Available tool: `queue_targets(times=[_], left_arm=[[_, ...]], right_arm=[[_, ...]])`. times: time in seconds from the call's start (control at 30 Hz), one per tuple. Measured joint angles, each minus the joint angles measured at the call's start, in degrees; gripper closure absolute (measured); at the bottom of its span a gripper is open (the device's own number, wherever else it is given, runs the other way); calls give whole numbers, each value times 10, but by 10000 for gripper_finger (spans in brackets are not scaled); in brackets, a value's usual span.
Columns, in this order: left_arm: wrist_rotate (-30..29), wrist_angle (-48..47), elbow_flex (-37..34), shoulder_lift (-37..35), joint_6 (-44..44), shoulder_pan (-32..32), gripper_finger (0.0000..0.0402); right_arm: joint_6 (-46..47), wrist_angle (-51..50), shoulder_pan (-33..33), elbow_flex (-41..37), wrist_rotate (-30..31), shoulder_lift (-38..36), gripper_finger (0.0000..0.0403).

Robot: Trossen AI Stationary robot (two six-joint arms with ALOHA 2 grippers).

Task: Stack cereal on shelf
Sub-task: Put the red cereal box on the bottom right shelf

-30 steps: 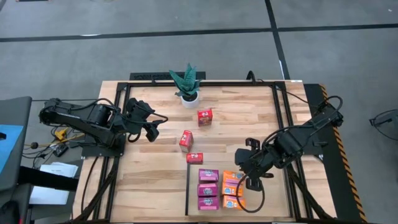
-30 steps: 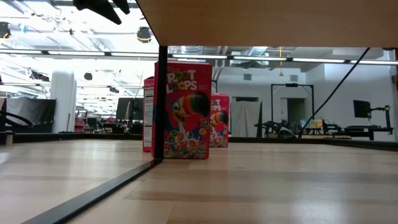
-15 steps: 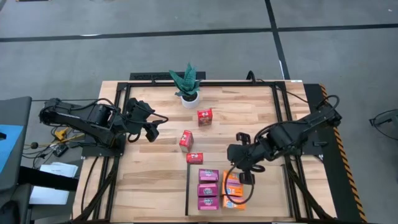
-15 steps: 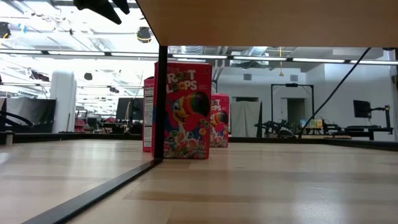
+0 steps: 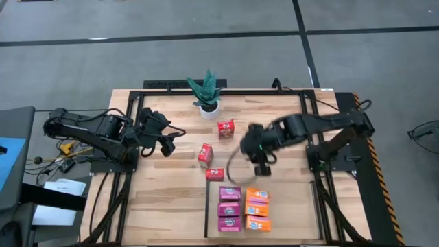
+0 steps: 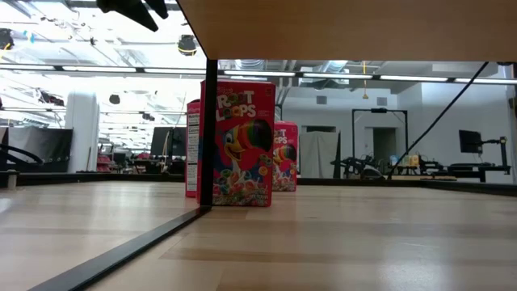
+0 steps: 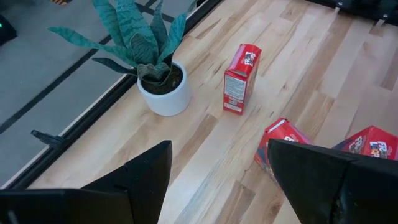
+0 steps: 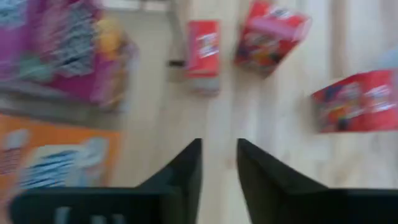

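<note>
Three magenta-purple cereal boxes (image 5: 229, 208) and three orange ones (image 5: 257, 209) lie in two rows on the shelf (image 5: 295, 213), a light panel with a black strip (image 5: 207, 206). Three red boxes sit on the tabletop beyond it: one upright (image 5: 226, 128), one (image 5: 205, 154) and one (image 5: 215, 174) nearer the shelf. My right gripper (image 5: 261, 163) hovers open and empty just past the orange row (image 8: 56, 155), facing the red boxes (image 8: 203, 43). My left gripper (image 5: 167, 143) waits open at the table's left, looking at the red boxes (image 7: 241, 78).
A potted green plant (image 5: 206, 92) stands near the far edge, close to the farthest red box. Black frame rails (image 5: 130, 137) run along the table's sides. In the low view a red box (image 6: 237, 143) stands by the black strip (image 6: 121, 250). Bare wood lies right of the orange row.
My right gripper has drawn away from the orange boxes on the shelf, swinging toward the table's far edge and left, toward the red boxes. All three orange boxes now show uncovered in their row. The left arm has kept still.
</note>
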Motion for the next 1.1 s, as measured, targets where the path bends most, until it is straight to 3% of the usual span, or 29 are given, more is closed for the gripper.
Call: queue_targets(times=[0.23,0.4,0.7,0.87,1.1], left_arm=[[0,0,0,0,2,0,146],[0,-2,0,0,-4,0,146],[0,-27,0,0,-32,0,146],[0,-27,0,0,-33,0,146],[0,-28,0,0,-33,0,146]], right_arm=[[-92,71,-104,-14,-20,11,128],[-160,82,-146,-18,-31,74,80],[-193,89,-213,-18,-12,167,53],[-235,102,-224,-18,32,179,55],[-279,144,-237,-18,28,178,56]])
